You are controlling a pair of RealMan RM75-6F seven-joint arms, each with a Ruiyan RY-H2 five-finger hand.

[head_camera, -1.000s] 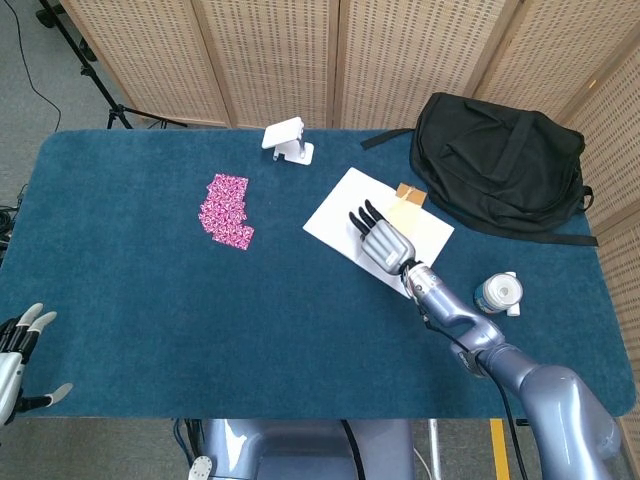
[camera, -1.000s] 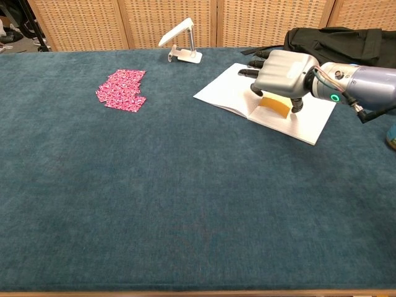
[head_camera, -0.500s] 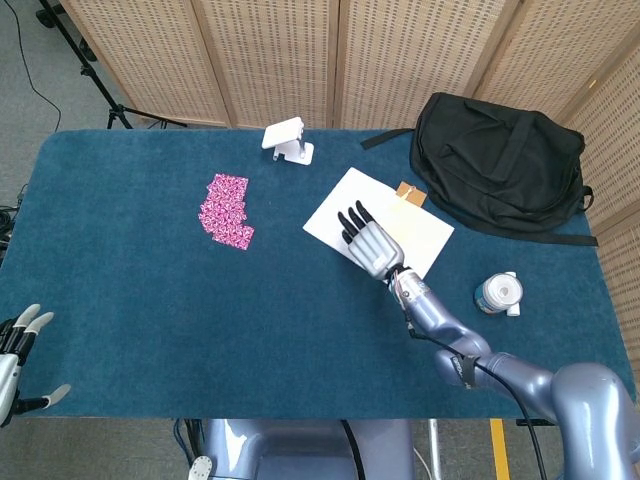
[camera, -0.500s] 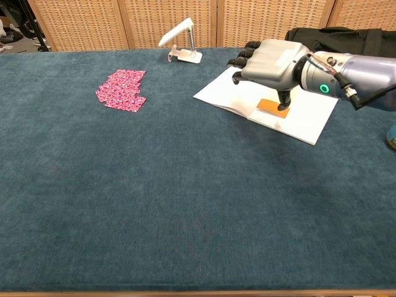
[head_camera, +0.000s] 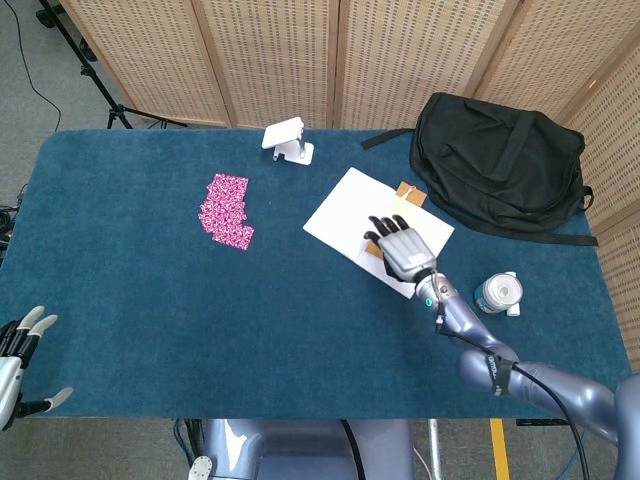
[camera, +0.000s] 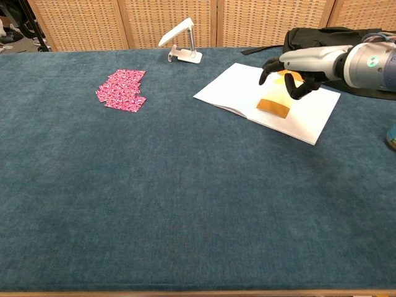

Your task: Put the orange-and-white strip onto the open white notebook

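Strip (camera: 273,106) lies flat on the notebook (camera: 229,93), right hand (camera: 296,68) hovering just above it, fingers half curled, holding nothing. Left hand (head_camera: 18,356) open.

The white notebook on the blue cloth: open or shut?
Open. The white notebook lies spread flat, its centre fold visible, with an orange strip on its page.

R hand (camera: 296,69): grey, black fingers | arm: silver-blue, green LED, black cable
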